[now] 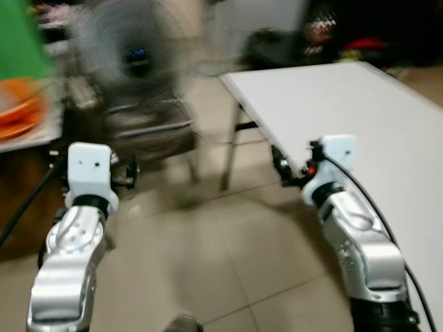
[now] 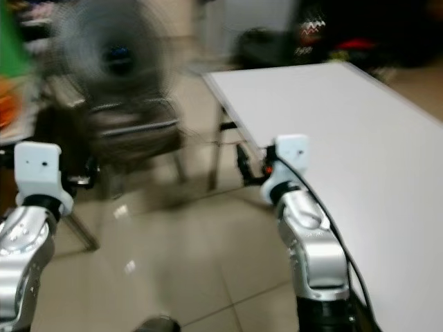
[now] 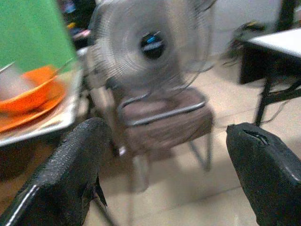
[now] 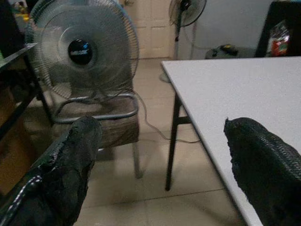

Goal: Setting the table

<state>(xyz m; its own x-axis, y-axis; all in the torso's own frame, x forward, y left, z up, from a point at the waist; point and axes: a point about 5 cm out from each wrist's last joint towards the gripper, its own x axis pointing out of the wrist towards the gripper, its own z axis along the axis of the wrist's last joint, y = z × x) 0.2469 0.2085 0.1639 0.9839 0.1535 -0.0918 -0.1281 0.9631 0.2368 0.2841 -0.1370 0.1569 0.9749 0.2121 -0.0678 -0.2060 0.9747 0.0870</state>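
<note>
**Both pincers apart, held over open floor between two surfaces**

The left pincer (image 3: 164,174) is held with its fingers (image 3: 70,169) spread wide, nothing between them. It is raised in front of a fan (image 1: 131,59) that stands on a chair (image 1: 149,131). The right pincer (image 4: 160,174) is likewise spread and bare, and is seen just beside the near edge of the white surface (image 1: 360,111), whose corner and black legs are turned towards the chair. An orange bowl is seen on an orange plate at the edge of a second surface (image 1: 24,138) on the robot's left, near the left arm. Tiled floor (image 1: 228,256) lies open between the two arms and between chair and white surface. The head views are blurred. The top of the white surface is seen bare.
</note>
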